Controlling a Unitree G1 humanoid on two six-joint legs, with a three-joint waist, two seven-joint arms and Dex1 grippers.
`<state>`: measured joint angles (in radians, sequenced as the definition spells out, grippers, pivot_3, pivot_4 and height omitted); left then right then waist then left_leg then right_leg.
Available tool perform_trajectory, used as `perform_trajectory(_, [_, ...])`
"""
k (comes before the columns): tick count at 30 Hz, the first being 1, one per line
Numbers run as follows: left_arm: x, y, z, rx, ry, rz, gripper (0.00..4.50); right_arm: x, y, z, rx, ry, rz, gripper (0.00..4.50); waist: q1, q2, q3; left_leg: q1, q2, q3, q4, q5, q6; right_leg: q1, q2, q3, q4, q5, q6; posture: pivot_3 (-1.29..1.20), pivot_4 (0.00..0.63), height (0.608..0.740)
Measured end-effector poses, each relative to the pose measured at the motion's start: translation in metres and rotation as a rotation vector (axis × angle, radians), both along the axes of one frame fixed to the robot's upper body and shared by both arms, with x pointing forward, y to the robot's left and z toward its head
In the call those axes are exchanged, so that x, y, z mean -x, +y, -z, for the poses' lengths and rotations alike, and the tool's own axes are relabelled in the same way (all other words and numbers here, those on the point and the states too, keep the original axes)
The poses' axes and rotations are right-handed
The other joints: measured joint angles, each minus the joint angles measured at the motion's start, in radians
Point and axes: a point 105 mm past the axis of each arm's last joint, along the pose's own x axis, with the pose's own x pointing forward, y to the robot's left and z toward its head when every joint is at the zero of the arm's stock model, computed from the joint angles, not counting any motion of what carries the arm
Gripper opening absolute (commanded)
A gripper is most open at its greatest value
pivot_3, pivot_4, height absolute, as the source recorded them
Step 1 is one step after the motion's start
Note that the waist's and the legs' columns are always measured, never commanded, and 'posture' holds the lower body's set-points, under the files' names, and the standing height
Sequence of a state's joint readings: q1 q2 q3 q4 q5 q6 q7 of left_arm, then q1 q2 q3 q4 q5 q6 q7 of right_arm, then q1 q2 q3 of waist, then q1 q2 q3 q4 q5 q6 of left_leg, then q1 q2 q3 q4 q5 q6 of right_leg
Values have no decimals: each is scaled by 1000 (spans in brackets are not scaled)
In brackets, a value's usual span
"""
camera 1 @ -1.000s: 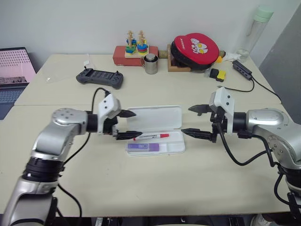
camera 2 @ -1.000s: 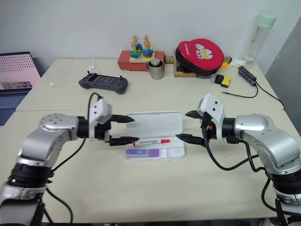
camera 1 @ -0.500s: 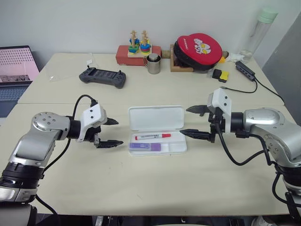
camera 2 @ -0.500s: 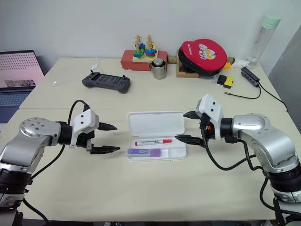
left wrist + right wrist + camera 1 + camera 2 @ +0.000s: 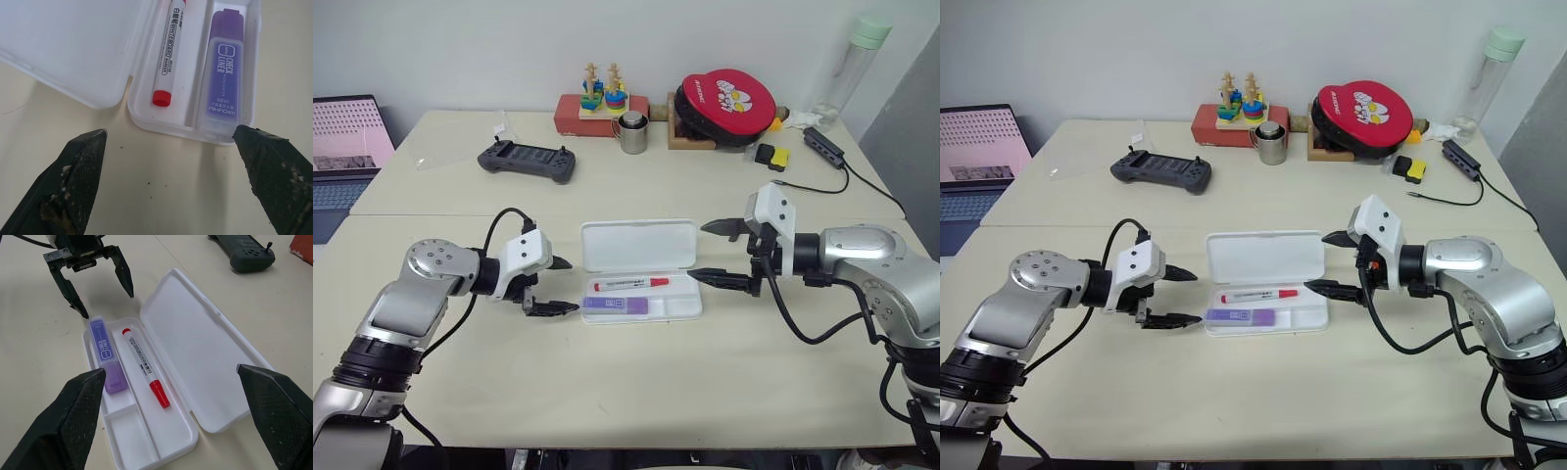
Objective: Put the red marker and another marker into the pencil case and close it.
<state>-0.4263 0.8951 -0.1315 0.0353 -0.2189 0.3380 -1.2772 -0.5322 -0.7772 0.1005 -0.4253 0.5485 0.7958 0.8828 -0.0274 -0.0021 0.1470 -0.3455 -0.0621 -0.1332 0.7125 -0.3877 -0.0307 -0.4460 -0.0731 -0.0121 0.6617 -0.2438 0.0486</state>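
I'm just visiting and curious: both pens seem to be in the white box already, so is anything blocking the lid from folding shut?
Nothing visible does. The red marker and the purple marker lie flat in the tray of the pencil case. Its lid lies open and bare. The left gripper and right gripper are open, beside the case's ends.

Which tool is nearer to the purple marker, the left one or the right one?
Left. The left tool is open just beside the purple marker at that end of the pencil case. The right tool is open past the case's opposite end.
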Motion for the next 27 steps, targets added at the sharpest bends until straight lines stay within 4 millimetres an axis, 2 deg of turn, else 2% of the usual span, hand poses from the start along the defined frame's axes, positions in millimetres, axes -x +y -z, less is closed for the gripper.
perform_trajectory(17, [-1, 0, -1, 6, -1, -3, 4427, 0, 0, 0, -1, 1, -1, 4500, 0, 0, 0, 0, 0, 0, 0, 0, 0, 0, 0, 0, 0, 0, 0, 0, 150, 740])
perform_trajectory(27, [-2, -17, 7, 23, 3, 34, 4427, -1, 0, 0, -3, -2, 7, 4500, -1, 0, 0, 0, 0, 0, 0, 0, 0, 0, 0, 0, 0, 0, 0, 0, 150, 740])
